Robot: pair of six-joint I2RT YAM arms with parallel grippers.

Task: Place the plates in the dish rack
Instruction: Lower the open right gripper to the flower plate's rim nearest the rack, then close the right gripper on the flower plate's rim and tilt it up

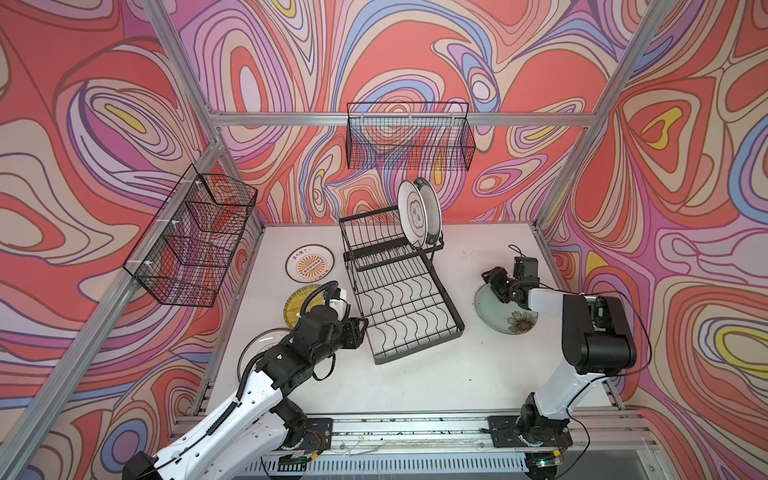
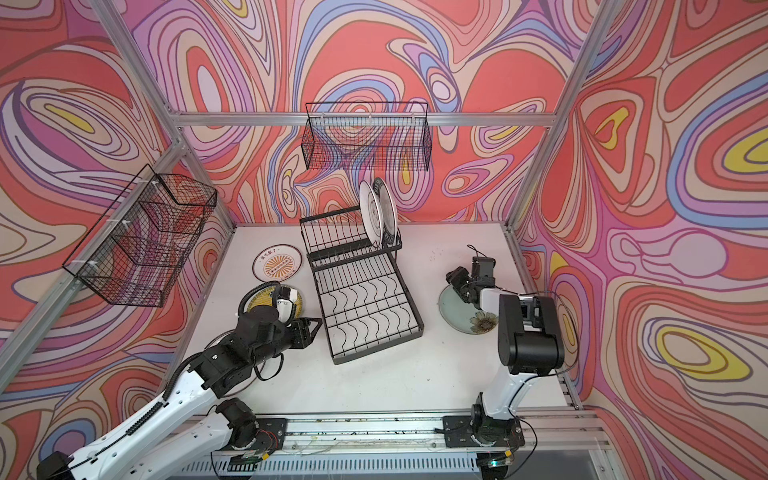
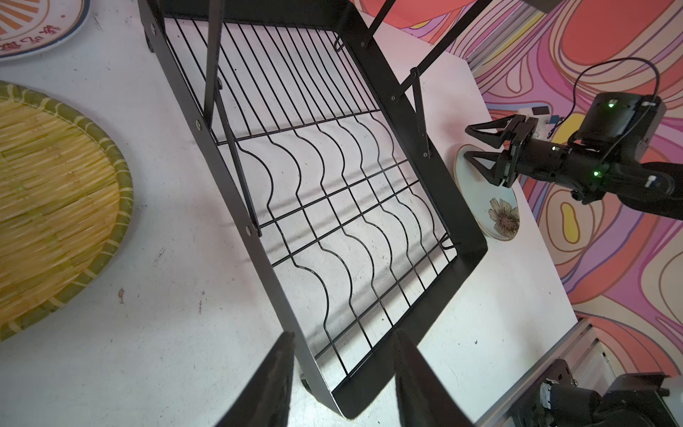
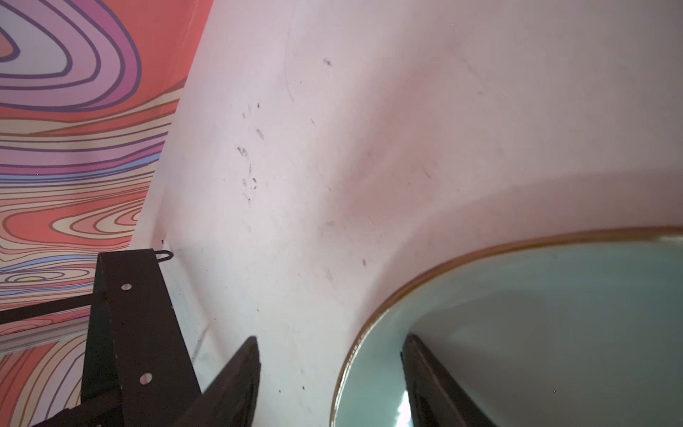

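At frame right, my right jaws spread astride pale green plate (image 1: 496, 316) rim — shallow bite may slip, plate skids on counter (image 1: 415, 374); left jaws spread at dish rack (image 1: 419, 345) rim.

We see swirling red, pink and purple walls (image 1: 415, 50) on three sides, a white tabletop (image 1: 415, 382), silvery aluminium frame bars (image 1: 291, 118), and two black mesh baskets (image 1: 409, 141) hung on them.
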